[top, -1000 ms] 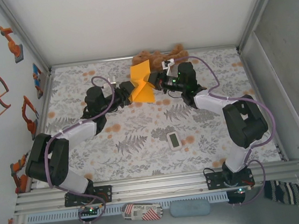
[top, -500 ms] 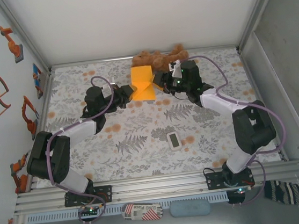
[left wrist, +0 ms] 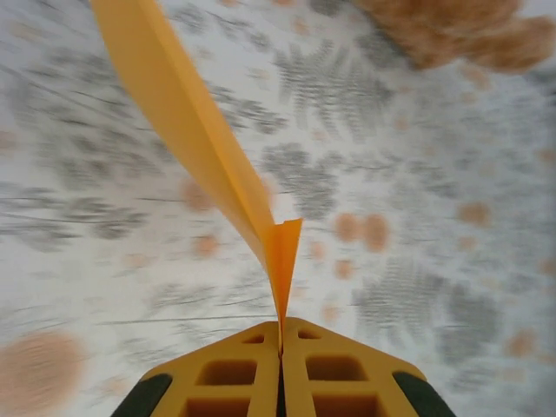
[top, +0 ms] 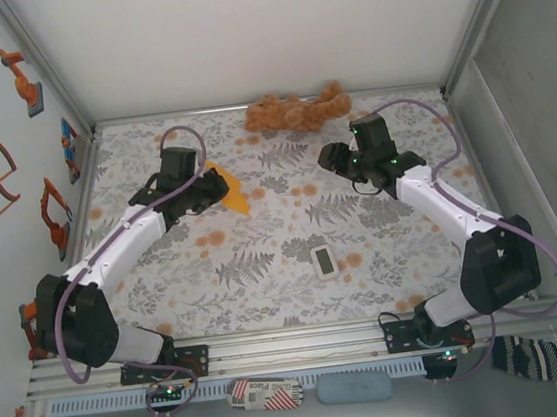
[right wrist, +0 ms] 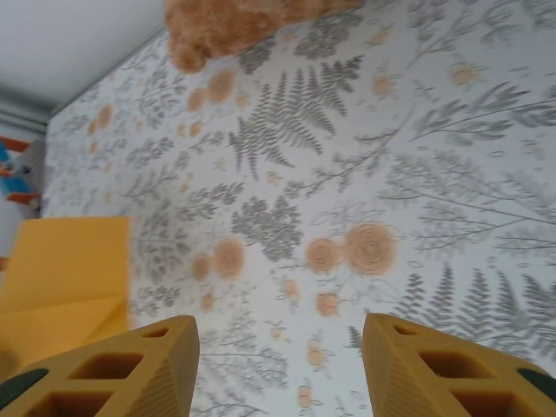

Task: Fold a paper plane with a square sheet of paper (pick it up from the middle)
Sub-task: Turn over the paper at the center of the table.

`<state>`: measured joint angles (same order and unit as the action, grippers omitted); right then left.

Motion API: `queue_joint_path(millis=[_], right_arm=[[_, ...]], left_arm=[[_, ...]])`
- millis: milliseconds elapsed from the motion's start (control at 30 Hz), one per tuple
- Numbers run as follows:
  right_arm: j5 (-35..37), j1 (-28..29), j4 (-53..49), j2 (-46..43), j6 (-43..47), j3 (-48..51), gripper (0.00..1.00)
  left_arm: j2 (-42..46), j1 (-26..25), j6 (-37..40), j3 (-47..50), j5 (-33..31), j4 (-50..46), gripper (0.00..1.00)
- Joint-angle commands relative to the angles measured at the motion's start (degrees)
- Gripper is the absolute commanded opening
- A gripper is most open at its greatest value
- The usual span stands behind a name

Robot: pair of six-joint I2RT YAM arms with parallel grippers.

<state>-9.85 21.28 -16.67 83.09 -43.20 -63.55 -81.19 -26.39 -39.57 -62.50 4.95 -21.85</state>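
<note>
The square sheet of paper (top: 231, 195) is a folded, creased orange shape, and I cannot tell whether it has a paper plane's dart form. My left gripper (top: 208, 189) is shut on its near edge over the table's back left. In the left wrist view the paper (left wrist: 200, 148) rises edge-on from the closed left gripper (left wrist: 281, 326) toward the upper left. My right gripper (top: 325, 158) hangs open to the right, apart from the paper. In the right wrist view the right gripper (right wrist: 280, 334) has nothing between its fingers, and the paper (right wrist: 65, 261) lies at the left edge.
A brown plush toy (top: 293, 112) lies against the back wall, also in the wrist views as the plush (left wrist: 460, 35) and the plush (right wrist: 226, 26). A small white device (top: 324, 261) sits mid-table. The floral tablecloth (top: 269, 300) is walled on three sides.
My right gripper opened, let go of the paper and drew back to the right. My left gripper shut on the paper and carried it left and lower.
</note>
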Motion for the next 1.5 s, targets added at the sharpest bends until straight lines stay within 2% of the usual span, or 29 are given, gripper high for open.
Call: queue_joint_path(millis=[0,133,267,633,733,867,1067,1200,1300,1467], right_arm=[[6.63,0.05,-4.53,-1.43,2.99,-1.4,0.52],[8.49,-0.01,-4.79,-2.09,2.43,-0.61,0.52],[10.27,0.07,-5.3,-2.9,2.25,0.05,0.51],[13.07,-0.42,-6.1,-4.86,1.61,1.45,0.51],[13.24,-0.51,-6.1,-4.87,1.03,1.92,0.51],[13.1,-0.52,-6.14,-4.7,0.58,2.7,0.51],[10.55,-0.54,-6.09,-3.55,0.87,3.0,0.5],[4.33,-0.1,-4.18,-0.12,1.54,2.64,0.52],[2.14,2.1,-2.36,3.12,1.19,1.94,0.53],[-1.68,9.38,1.33,11.73,0.3,-2.71,0.48]], left_arm=[[0.52,-1.18,10.92,-4.46,-18.95,-20.56,0.1],[-3.91,-3.42,11.98,-10.06,-29.69,-27.32,0.09],[-9.9,-6.07,11.54,-13.94,-36.15,-30.85,0.09],[-29.01,-11.75,9.35,-24.09,-39.91,-33.73,0.11],[-33.53,-12.83,8.64,-27.3,-34.64,-33.38,0.14],[-35.47,-13.2,7.92,-27.72,-19.66,-27.18,0.24],[-33.11,-10.89,4.39,-23.55,-0.98,-16.49,0.39],[-26.64,-6.91,0.18,-16.41,9.7,-7.24,0.56],[-20.79,-3.28,-3.45,-9.98,13.26,-1.5,0.63],[-12.35,2.23,-6.35,-0.34,10.21,1.59,0.75]])
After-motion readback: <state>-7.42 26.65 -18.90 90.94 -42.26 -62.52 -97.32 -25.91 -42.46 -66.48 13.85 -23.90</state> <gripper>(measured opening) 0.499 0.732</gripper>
